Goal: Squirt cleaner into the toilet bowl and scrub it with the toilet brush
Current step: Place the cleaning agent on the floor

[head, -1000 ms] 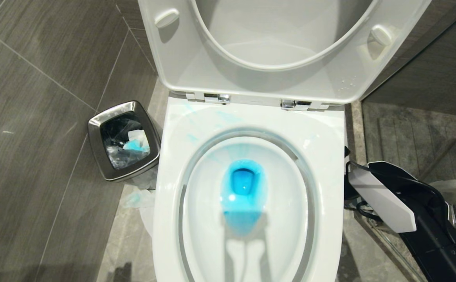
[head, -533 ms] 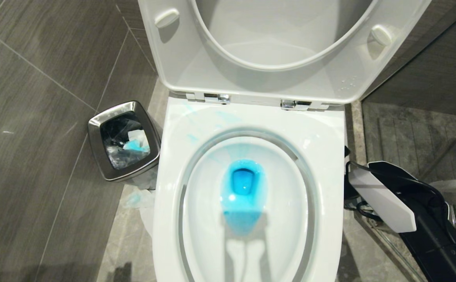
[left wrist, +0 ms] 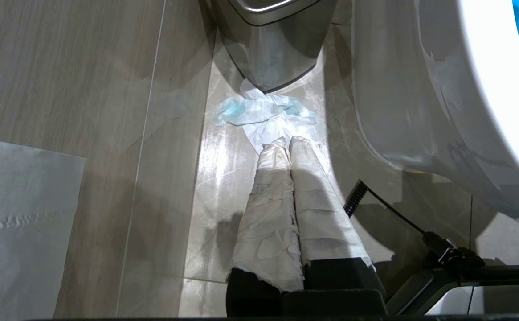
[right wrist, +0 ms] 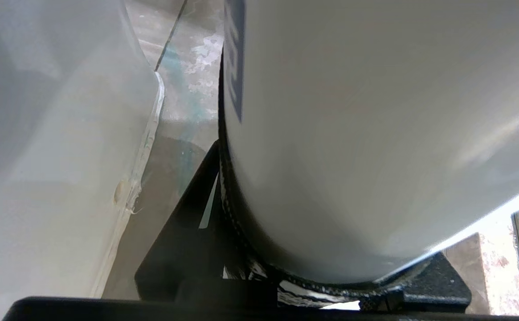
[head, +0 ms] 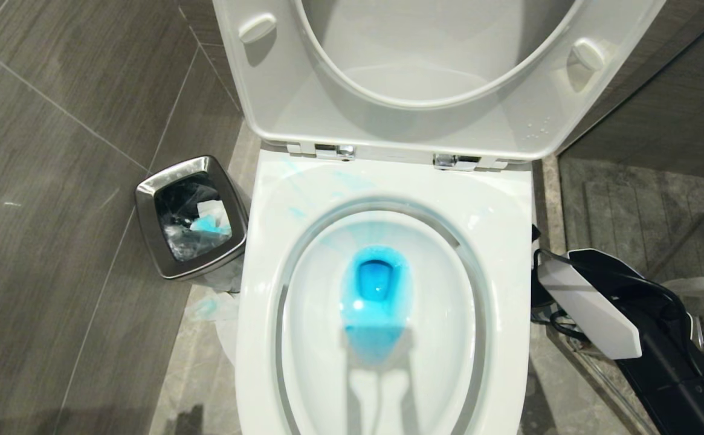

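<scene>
Two arms sit low beside the toilet bowl [head: 382, 181], whose seat and lid are raised. I see the cleaner [head: 376, 296] colouring the water vivid blue at the bowl's centre. My left gripper [left wrist: 284, 142] has its wrapped fingers pressed together over crumpled tissue [left wrist: 263, 113] near the steel bin [head: 191, 217]. My right gripper clamps a large white container [right wrist: 375, 133] beside the bowl's right flank.

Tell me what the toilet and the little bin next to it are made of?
The toilet bowl looks like glossy white ceramic: smooth, with bright highlights on its rim. The bin seems to be brushed steel: silvery grey, with a soft metallic sheen on its rim. Its black inside looks like a plastic liner, though that is uncertain.
</scene>
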